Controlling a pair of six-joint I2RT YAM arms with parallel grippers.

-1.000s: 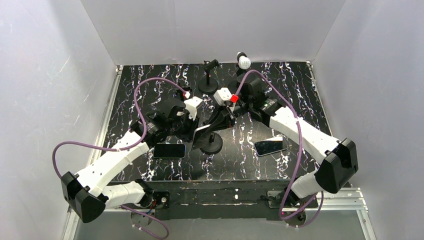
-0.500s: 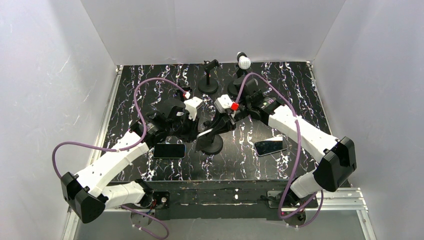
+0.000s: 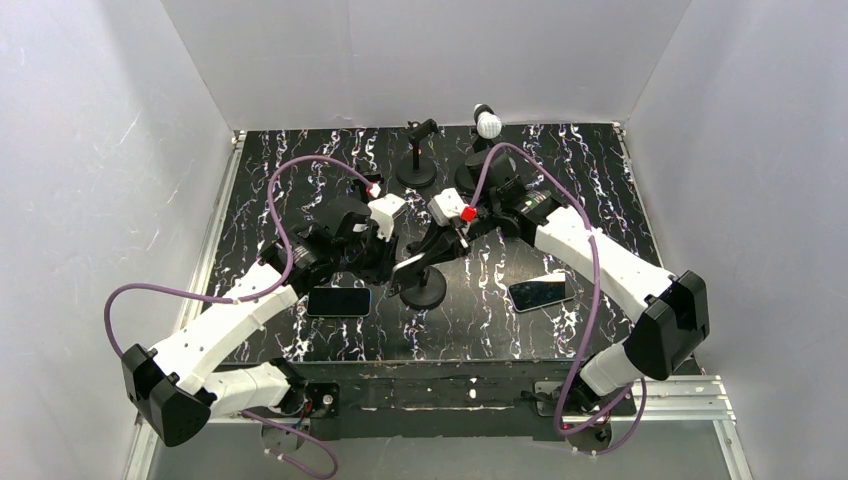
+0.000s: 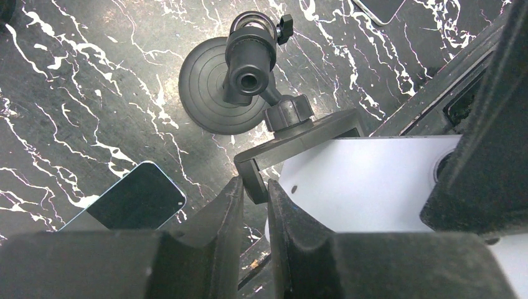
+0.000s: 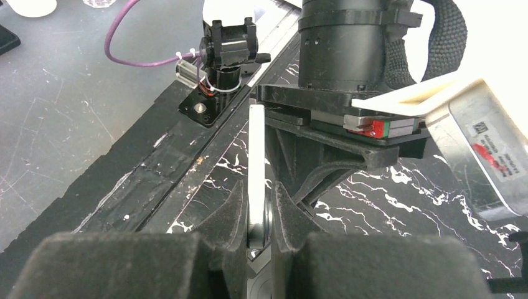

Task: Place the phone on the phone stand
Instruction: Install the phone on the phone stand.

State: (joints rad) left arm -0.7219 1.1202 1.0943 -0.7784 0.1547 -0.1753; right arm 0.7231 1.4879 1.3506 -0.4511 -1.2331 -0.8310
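Phone, white and edge-on, is clamped between the closed right jaws, lying against the black cradle of the phone stand in mid-surface, while the narrowly parted left jaws pinch that cradle's corner.

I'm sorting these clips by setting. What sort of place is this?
Most likely a robotics lab test cell: plain white panels box in a black marbled table, and a left arm and right arm are bolted at its near edge.
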